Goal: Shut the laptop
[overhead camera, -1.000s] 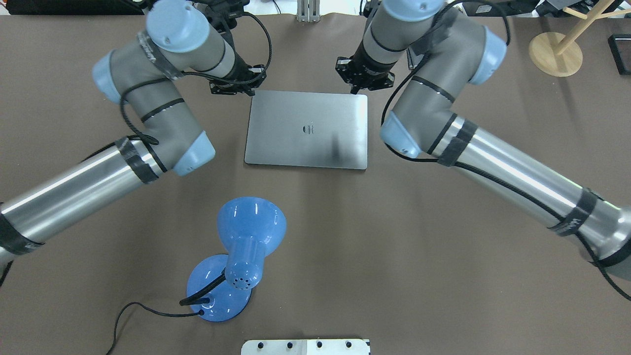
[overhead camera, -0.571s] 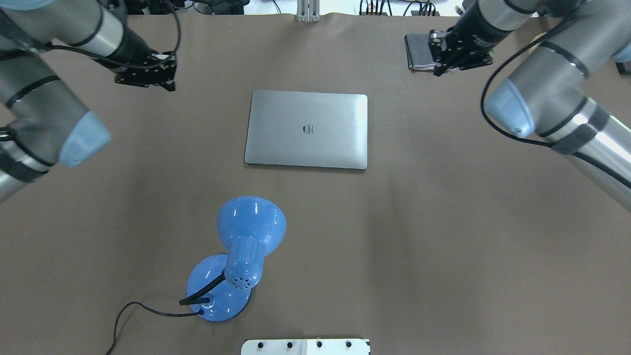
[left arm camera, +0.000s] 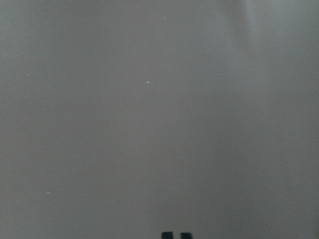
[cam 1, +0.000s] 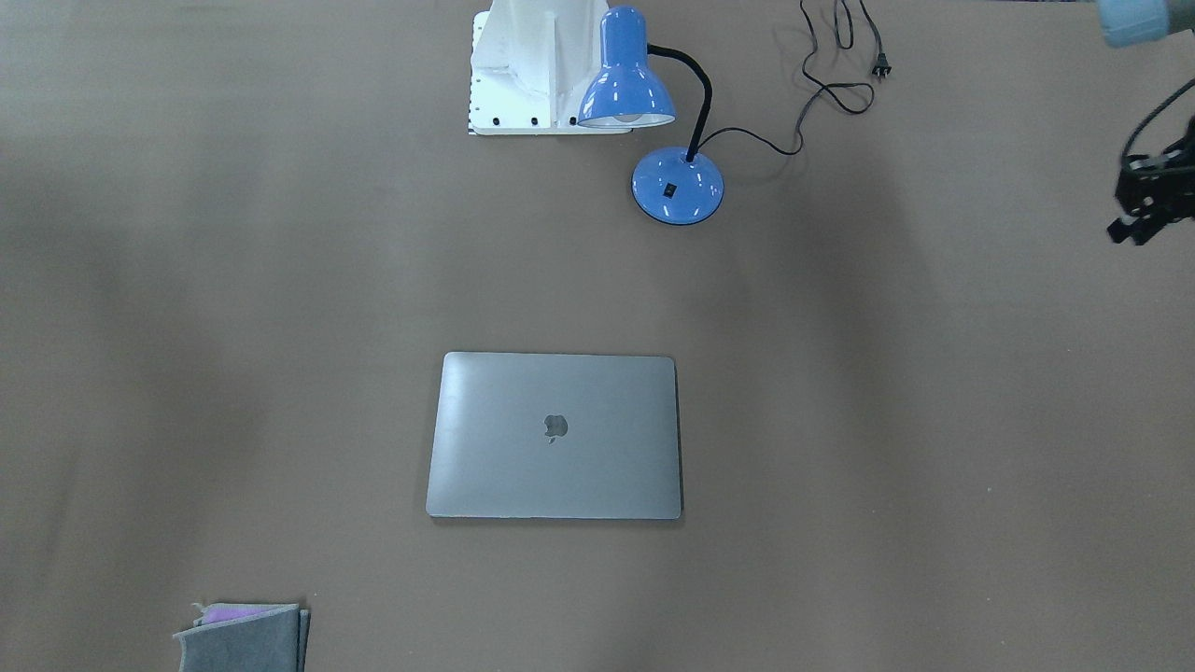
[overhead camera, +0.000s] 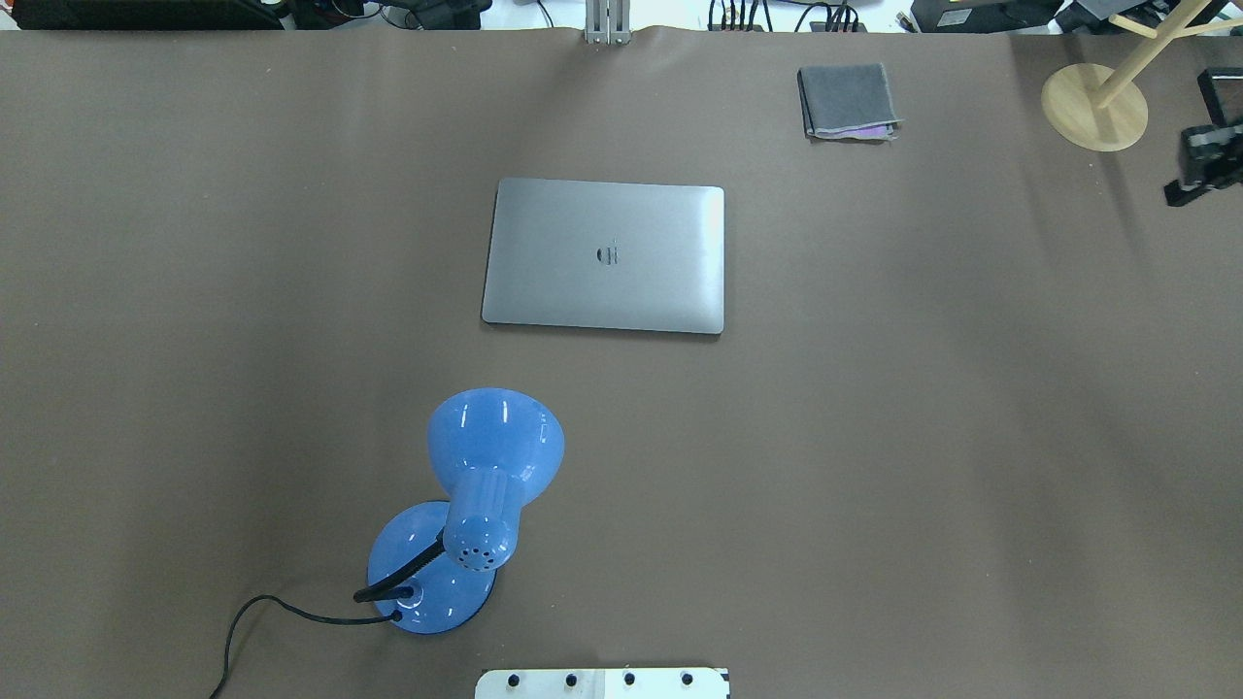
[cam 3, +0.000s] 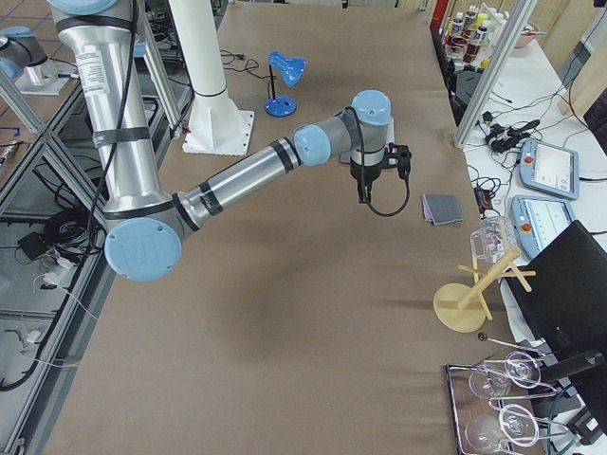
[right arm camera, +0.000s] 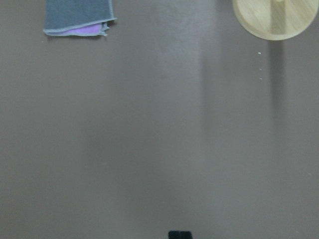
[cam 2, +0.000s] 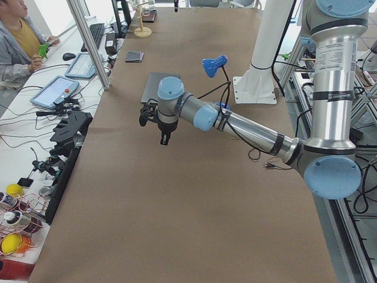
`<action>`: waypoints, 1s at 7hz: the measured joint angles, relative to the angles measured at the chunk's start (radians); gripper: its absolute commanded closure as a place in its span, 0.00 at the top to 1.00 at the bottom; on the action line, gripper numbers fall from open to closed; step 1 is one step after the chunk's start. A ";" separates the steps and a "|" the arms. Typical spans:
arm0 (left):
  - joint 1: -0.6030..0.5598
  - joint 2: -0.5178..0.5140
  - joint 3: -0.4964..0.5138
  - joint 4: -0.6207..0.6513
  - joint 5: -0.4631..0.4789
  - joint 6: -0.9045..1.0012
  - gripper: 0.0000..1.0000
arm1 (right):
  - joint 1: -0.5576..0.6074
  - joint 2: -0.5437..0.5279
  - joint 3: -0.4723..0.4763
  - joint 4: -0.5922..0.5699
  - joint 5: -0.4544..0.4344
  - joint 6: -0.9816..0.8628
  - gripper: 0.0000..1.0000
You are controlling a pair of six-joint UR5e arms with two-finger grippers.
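Observation:
The laptop (overhead camera: 604,254) lies flat on the brown table with its lid down and the apple logo facing up; it also shows in the front view (cam 1: 555,435) and, partly behind the arm, in the left side view (cam 2: 158,78). My left gripper (cam 1: 1125,229) hovers over the table's left part, away from the laptop, and its fingertips (left arm camera: 168,235) stand together, shut and empty. My right gripper (overhead camera: 1180,194) is over the table's right part, shut and empty, with its fingertips (right arm camera: 179,234) over bare table.
A blue desk lamp (overhead camera: 486,485) with a black cord stands near the robot's base plate (overhead camera: 602,682). A grey felt pouch (overhead camera: 847,102) lies at the far right. A wooden stand (overhead camera: 1094,107) is at the far right corner.
Both arms have swung outward from the laptop's far edge. The left arm has left the overhead view and the right gripper is at its right edge. The laptop has not moved.

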 measured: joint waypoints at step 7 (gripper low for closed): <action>-0.162 0.132 0.113 0.008 0.053 0.267 0.98 | 0.153 -0.236 -0.049 -0.004 0.006 -0.512 1.00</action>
